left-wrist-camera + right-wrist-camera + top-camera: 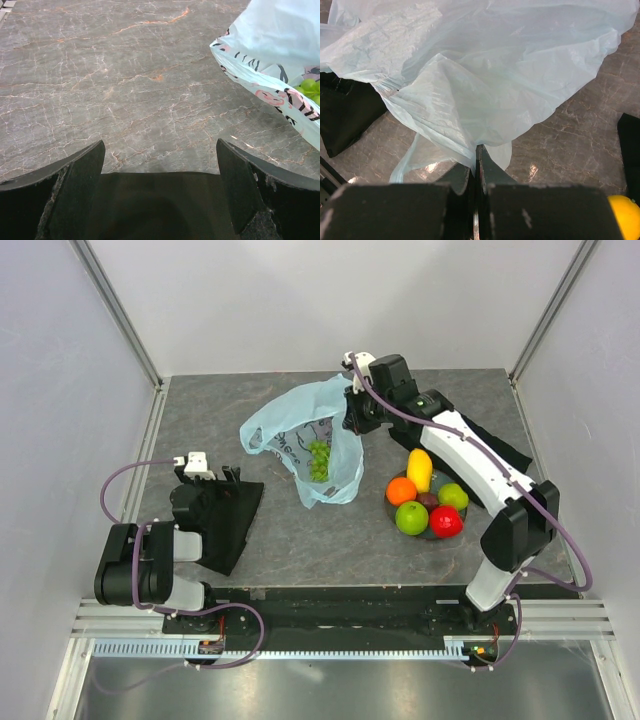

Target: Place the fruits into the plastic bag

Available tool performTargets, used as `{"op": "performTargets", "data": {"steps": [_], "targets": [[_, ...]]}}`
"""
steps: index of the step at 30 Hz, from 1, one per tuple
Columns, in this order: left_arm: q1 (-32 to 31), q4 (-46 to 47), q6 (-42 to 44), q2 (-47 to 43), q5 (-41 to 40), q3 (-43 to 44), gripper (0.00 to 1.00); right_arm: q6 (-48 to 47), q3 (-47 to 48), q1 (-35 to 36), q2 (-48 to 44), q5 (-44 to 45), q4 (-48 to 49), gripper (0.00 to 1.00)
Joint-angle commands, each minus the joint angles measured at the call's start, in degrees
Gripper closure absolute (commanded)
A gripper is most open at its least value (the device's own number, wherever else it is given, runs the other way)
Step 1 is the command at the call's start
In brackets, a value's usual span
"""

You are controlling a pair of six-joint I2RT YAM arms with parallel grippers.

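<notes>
I judged the job to be in its early loading stage. The grape bunch (pixel 318 460) was already inside the plastic bag (pixel 300 435), while the other fruits sat on the plate (pixel 392 508) to its right: the yellow one (pixel 420 469), the orange (pixel 401 490), a green apple (pixel 411 518), the red apple (pixel 446 521) and a dark purple one (pixel 428 502) in among them.

My right end effector (pixel 476 155) was pressed together on a fold of the bag's thin film at its far right rim, lifting that edge. My left end effector (pixel 160 150) was spread wide with nothing between its fingers, low over the bench (pixel 125 90) and well apart from the bag.

The bag lay near the middle of the bench, just left of the plate. Its long axis ran roughly near to far. The closed end pointed away from the arm bases, and the mouth seemed to face up and towards them, one handle loop (pixel 256 435) trailing left.

The next move, as I read it, needed that mouth held open while a fruit was carried across. With the right side busy at the rim, the left had a long reach to the plate.
</notes>
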Motion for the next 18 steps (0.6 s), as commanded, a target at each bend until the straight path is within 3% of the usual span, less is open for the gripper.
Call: {"op": "performTargets", "data": {"steps": [1,8,9,12,14,18], "targets": [[0.12,2.25,-0.16,0.20,0.60,0.46,0.01,0.26,-1.71,-0.13,-4.71,-1.82,1.82,1.00],[-1.63,-0.12,0.36,0.47,-1.32,1.96,0.01,-0.79,-2.59,-0.13,-7.26,-2.62,1.83,1.00],[-2.43,-0.73,1.59,-1.45,-2.29,1.87,0.01,-1.05,-2.07,-0.13,-7.61,-2.27,0.95,1.00],[-6.38,-18.44,3.18,-8.03,-7.48,7.74,0.01,-1.41,-1.28,-0.13,-8.06,-1.65,0.07,1.00],[-8.74,-21.65,5.03,-16.02,-6.96,9.08,0.01,-1.23,-0.84,-0.22,-8.06,-1.56,-0.29,1.00],[-12.71,-31.56,-1.38,-30.78,-8.01,13.99,0.01,-0.79,-0.05,-0.22,-6.65,-1.56,-0.81,1.00]]}}
